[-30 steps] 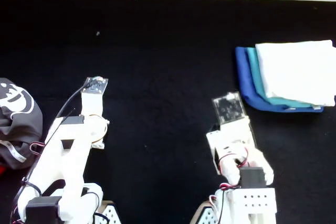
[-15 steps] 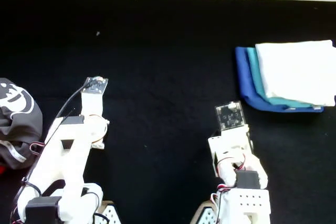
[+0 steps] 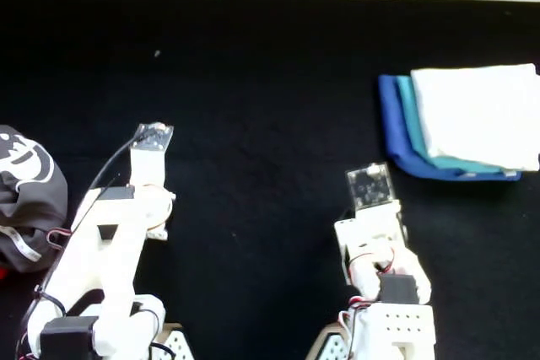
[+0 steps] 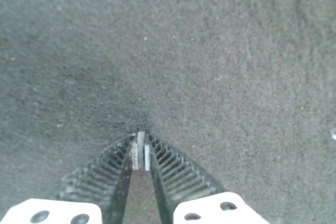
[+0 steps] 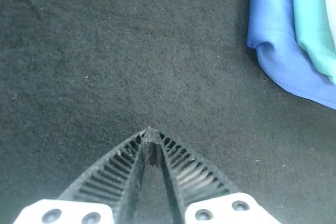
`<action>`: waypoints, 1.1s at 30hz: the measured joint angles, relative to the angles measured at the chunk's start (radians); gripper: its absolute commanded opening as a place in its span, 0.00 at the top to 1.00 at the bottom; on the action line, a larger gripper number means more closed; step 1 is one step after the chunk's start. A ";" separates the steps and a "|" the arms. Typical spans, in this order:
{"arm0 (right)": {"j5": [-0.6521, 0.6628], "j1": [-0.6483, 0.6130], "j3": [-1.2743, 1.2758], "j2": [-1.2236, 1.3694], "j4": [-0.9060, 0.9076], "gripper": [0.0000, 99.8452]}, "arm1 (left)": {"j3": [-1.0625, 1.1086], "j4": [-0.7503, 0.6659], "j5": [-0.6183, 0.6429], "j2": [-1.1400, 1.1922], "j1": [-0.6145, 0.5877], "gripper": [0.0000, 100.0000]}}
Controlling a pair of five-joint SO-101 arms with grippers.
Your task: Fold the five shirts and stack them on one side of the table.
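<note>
Left tool (image 4: 140, 153) and right tool (image 5: 151, 148) both sit pinched together, empty, over the bench (image 3: 270, 82). Folded stack (image 3: 472, 115) lies at its right edge; dark shirt (image 3: 25, 187) at its left.

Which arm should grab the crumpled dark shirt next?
Probably the left. The dark shirt lies bunched right beside the left arm, while the right gripper sits near the folded stack, on the far side.
</note>
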 measured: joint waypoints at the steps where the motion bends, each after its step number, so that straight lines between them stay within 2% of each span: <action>1: 0.000 0.000 0.000 0.000 0.000 0.99 | 0.000 0.000 0.000 0.000 0.000 0.99; 3: 0.000 0.000 0.000 0.000 0.000 0.99 | -0.002 0.000 0.000 0.000 -0.011 0.99; 6: 0.000 0.000 0.000 0.000 0.000 0.99 | -0.034 0.009 0.000 0.000 -0.100 0.95; 9: 0.000 0.000 0.000 0.000 0.000 0.99 | -0.129 0.058 -0.002 0.002 -0.258 0.84; 12: 0.000 0.000 0.000 0.000 0.000 0.99 | -0.258 0.169 -0.002 0.003 -0.428 0.76; 15: 0.000 0.000 0.000 0.000 0.000 0.99 | -0.385 0.247 -0.002 0.003 -0.601 0.76; 19: 0.000 0.000 0.000 0.000 0.000 0.99 | -0.489 0.262 -0.002 0.003 -0.778 0.76; 26: 0.000 0.000 0.000 0.000 0.000 0.99 | -0.514 0.256 -0.091 0.017 -0.829 0.76; 30: 0.000 0.000 0.000 0.000 0.000 0.99 | -0.493 0.143 -0.097 0.112 -0.829 0.76; 33: 0.000 0.000 0.000 0.000 0.000 0.99 | -0.489 0.087 -0.100 0.235 -0.829 0.80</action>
